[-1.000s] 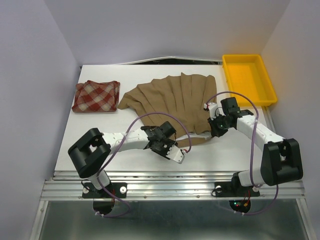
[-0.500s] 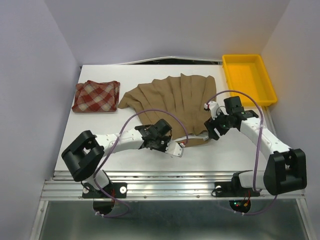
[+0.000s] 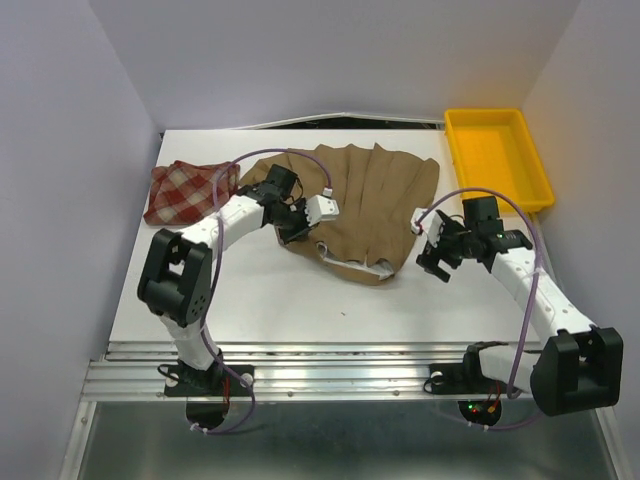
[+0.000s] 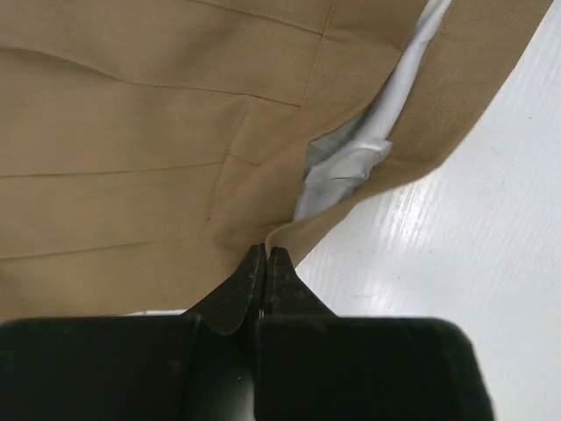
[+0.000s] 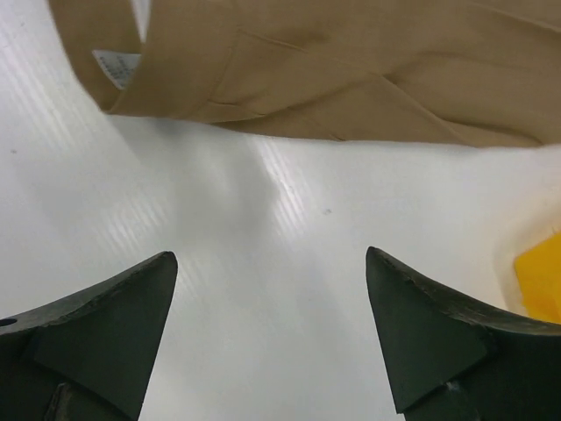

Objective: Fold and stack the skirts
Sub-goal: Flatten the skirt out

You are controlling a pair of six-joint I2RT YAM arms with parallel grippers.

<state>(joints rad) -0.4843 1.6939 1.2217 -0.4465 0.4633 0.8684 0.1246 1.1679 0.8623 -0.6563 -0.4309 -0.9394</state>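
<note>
The tan-brown skirt (image 3: 375, 200) lies in the middle of the table, its near opening gaping so white lining (image 3: 340, 258) shows inside. My left gripper (image 3: 325, 209) is over the skirt's left side, shut on its hem. In the left wrist view the gripper (image 4: 266, 255) pinches the tan edge (image 4: 158, 132) beside the lining (image 4: 346, 167). My right gripper (image 3: 438, 258) stands open over bare table just right of the skirt. In the right wrist view the gripper (image 5: 272, 263) holds nothing, with the skirt (image 5: 351, 70) ahead of it. The folded red-and-cream plaid skirt (image 3: 190, 192) rests at the far left.
A yellow plastic tray (image 3: 497, 155) stands at the back right corner, and its edge (image 5: 539, 281) shows in the right wrist view. The white table (image 3: 300, 300) is walled at the back and sides. The left arm's cable (image 3: 270, 155) arcs over the tan skirt.
My left gripper shut on the tan skirt's near hem and carried it back and left. My right gripper opened, let go of the skirt and rose.
</note>
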